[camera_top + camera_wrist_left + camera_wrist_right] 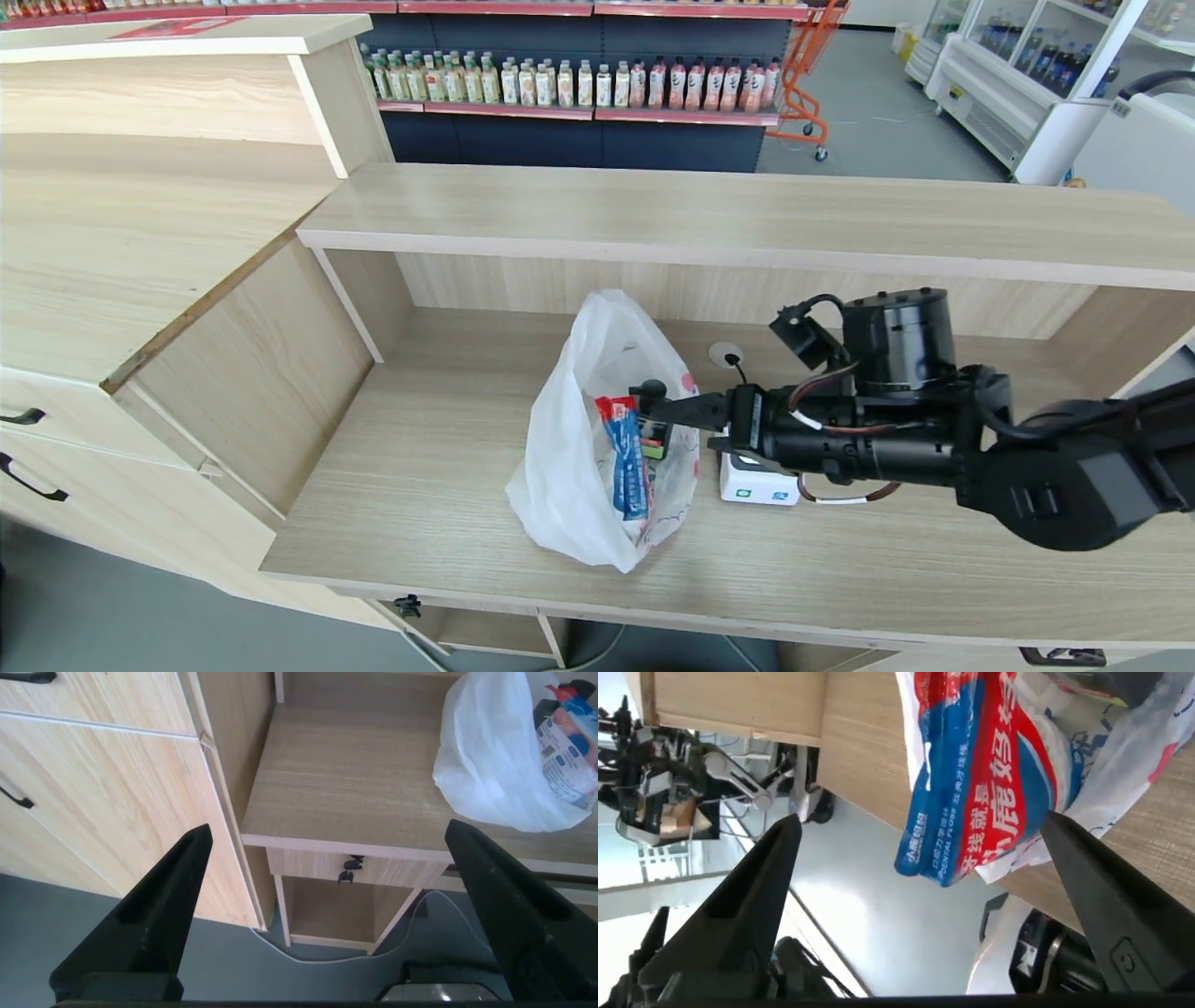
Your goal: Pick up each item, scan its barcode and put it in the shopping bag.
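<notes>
Your right gripper (653, 408) hung spread at the mouth of the shopping bag (569, 439), seemingly clear of the blue-and-red packet (632, 457) inside; your left gripper (327, 831) gaped too.

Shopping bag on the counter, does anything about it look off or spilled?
Nothing spilled or damaged. The shopping bag sits slumped but upright on the counter, and a blue-and-red packet stands on end in its open mouth, beside the open right hand.
</notes>
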